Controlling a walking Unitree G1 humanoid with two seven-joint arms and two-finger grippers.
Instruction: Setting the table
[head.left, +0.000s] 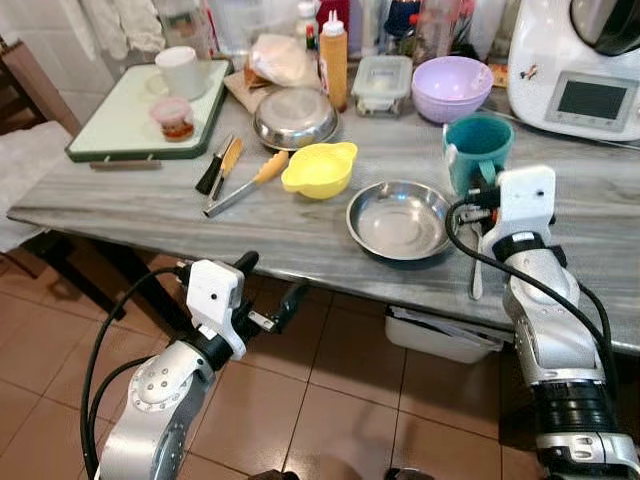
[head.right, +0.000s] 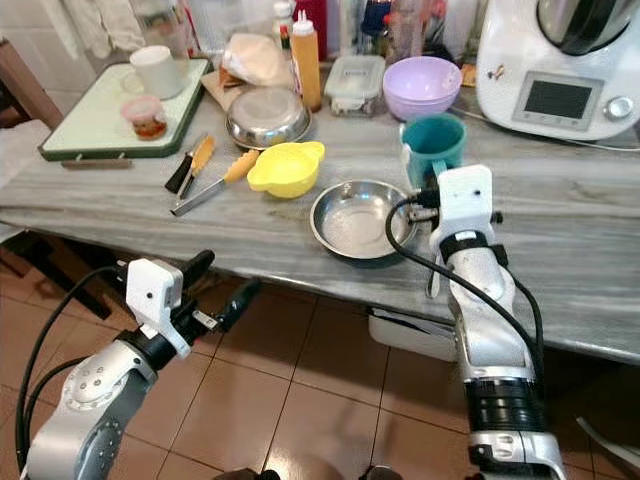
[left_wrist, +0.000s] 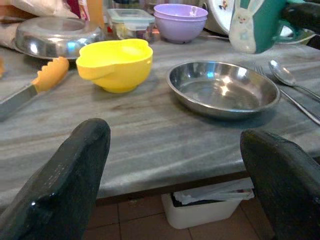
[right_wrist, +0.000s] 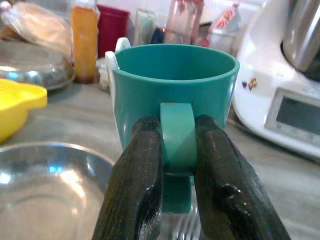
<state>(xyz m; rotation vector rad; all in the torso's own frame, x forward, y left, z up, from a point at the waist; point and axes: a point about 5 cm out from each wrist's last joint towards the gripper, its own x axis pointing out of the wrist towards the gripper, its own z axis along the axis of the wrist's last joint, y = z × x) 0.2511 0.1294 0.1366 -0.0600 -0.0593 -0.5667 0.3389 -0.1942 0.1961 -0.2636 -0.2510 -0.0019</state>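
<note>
Left eye view: a teal mug is held in the air above the grey marble-patterned table (head.left: 300, 225), behind and just right of a shallow steel dish (head.left: 400, 219); a yellow bowl (head.left: 319, 168) sits left of that dish, tongs (head.left: 243, 184) further left. The right gripper (head.left: 487, 196) reaches in at the mug's near side, at the handle. A fork (head.left: 477, 262) and spoon lie on the table under the right wrist. The left gripper (head.left: 268, 292) hangs in front of the table edge, over the tiled floor, fingers spread and empty. Right eye view: same layout; a lilac bowl (head.right: 423, 86) and a white kitchen machine (head.right: 560, 65) stand behind the mug, a green tray (head.right: 95, 120) with a white cup at far left. Left wrist view: two black fingers (left_wrist: 60, 185) stand wide apart, nothing between them, with the table edge ahead. Right wrist view: both fingers (right_wrist: 137, 185) are clamped on the mug's handle, one each side, the mug upright.
</note>
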